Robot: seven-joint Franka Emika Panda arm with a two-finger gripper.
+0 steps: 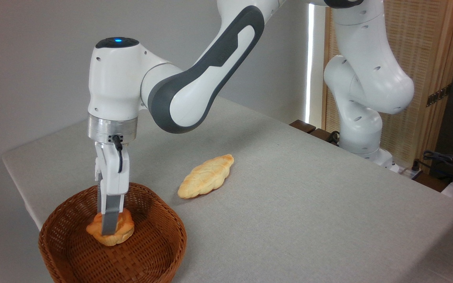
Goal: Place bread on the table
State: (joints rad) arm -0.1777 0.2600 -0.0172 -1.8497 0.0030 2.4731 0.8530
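Observation:
The bread [126, 229], a small round golden bun with a lobed top, is inside the brown wicker basket [151, 245] at the front left. My gripper [108, 231] reaches down at a tilt into the basket. It is seen edge-on, with its near finger [109, 222] lying across the bun's middle, and the fingers look closed on the bun's sides. The far finger is hidden behind the near one. Whether the bun rests on the basket floor or hangs just above it does not show. The table [309, 204] has a light grey fabric-like top.
A longer pale leaf-shaped braided bread [207, 176] lies on the table to the right of and behind the basket. The arm's base [362, 137] stands at the table's far right edge, with cables [444, 161] beside it. The basket sits near the table's front left edge.

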